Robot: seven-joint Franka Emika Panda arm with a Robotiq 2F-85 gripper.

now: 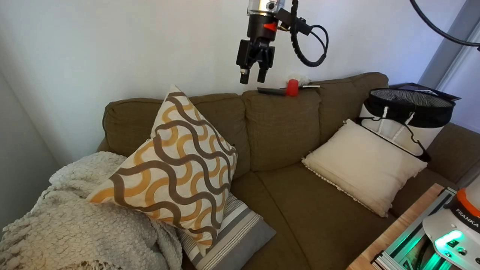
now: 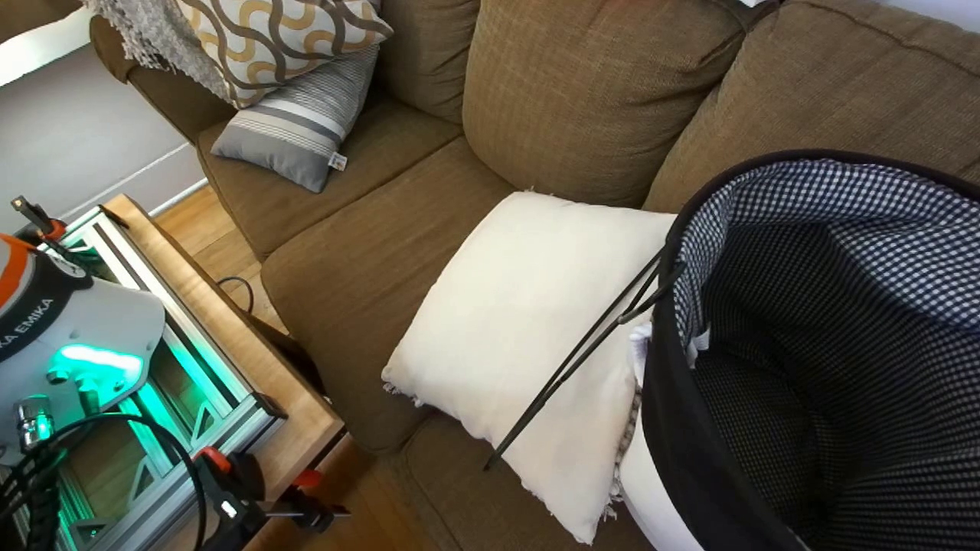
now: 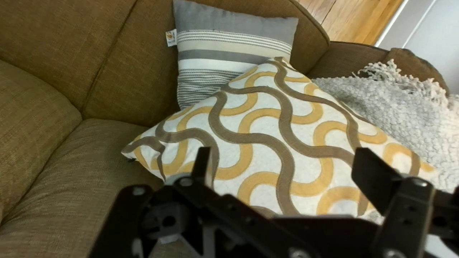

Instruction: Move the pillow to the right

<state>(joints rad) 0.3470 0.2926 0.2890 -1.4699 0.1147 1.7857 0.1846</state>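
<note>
The pillow, with its mustard, brown and cream wavy face showing, leans on the left part of the couch in an exterior view [image 1: 187, 157]. It rests against the back cushion, over a fleecy blanket and a grey striped pillow. It also shows, cut off at the top, in an exterior view [image 2: 279, 38], and it fills the middle of the wrist view [image 3: 265, 122]. My gripper [image 1: 253, 77] hangs above the couch, higher than the pillow and apart from it. In the wrist view the gripper [image 3: 281, 161] has its fingers wide apart with nothing between them. The pillow's plain face is hidden.
The grey striped pillow [image 1: 243, 232] lies partly under the pillow, beside the blanket [image 1: 101, 217]. An off-white pillow [image 1: 363, 165] lies farther right, with a black hanger [image 2: 547, 386] on it and a hamper [image 2: 811, 321] against it. A red object [image 1: 292, 87] sits atop the backrest.
</note>
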